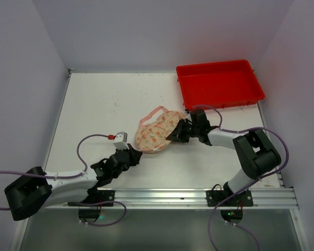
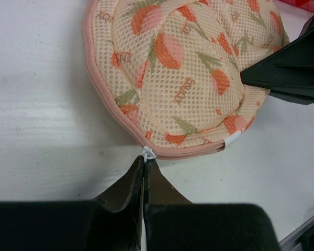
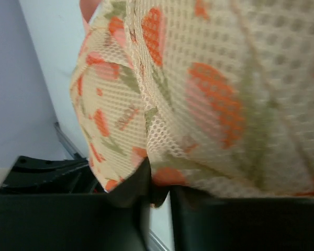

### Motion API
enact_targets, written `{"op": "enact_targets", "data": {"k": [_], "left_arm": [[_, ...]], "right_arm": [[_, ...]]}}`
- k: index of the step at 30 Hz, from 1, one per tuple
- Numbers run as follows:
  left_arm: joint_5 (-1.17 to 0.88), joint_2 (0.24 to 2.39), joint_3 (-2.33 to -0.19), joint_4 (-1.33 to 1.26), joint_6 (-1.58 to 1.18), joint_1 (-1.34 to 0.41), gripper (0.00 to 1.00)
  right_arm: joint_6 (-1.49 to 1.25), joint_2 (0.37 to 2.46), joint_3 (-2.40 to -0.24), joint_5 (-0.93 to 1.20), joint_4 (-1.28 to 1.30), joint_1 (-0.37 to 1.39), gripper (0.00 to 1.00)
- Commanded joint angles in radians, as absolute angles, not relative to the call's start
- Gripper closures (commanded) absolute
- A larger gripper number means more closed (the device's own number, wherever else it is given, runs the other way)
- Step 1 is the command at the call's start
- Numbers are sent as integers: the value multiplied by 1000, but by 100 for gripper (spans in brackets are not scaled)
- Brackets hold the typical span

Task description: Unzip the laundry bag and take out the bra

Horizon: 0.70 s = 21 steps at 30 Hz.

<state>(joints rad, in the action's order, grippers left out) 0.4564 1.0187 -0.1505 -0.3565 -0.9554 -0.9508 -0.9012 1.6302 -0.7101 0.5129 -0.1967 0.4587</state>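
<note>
The laundry bag (image 1: 158,130) lies mid-table, a cream two-lobed mesh case with orange floral print and pink zip edging. In the left wrist view the bag (image 2: 183,68) fills the top, zipped shut, with its white zip pull (image 2: 147,153) at the near edge. My left gripper (image 2: 145,163) is shut on that zip pull, its tips right at the bag's rim; it also shows in the top view (image 1: 133,155). My right gripper (image 1: 179,130) is shut on the bag's right-hand edge, pinching the mesh fabric (image 3: 162,178). The bra is hidden inside the bag.
A red plastic tray (image 1: 220,83) stands at the back right of the white table (image 1: 94,104). A pink strap loop (image 1: 150,114) lies behind the bag. The aluminium rail (image 1: 188,196) runs along the near edge. Walls close in the left, right and back.
</note>
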Motion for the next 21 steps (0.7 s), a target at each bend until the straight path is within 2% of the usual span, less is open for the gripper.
{"op": "enact_targets", "data": {"k": [1, 3, 4, 7, 8, 10, 15, 21], "left_arm": [[449, 1054, -208, -345, -803, -931, 100], [373, 1103, -233, -380, -764, -934, 100], [295, 1126, -245, -412, -749, -934, 100], [174, 1219, -308, -437, -718, -943, 100], [157, 1239, -337, -439, -719, -946, 100], [111, 1288, -363, -451, -722, -962, 100], [77, 1354, -434, -479, -752, -1003, 100], [54, 1420, -514, -509, -767, -1051, 100]], "right_arm": [[-793, 1576, -739, 419, -54, 434, 72], [-802, 1551, -736, 384, -41, 434, 49], [-813, 1534, -718, 346, -37, 436, 32], [-854, 1435, -658, 279, -32, 436, 9], [-862, 1381, -646, 238, -25, 436, 6], [-894, 1324, -597, 219, -15, 437, 1], [-1020, 1165, -476, 175, -41, 495, 1], [-1173, 1137, -370, 184, -169, 566, 1]]}}
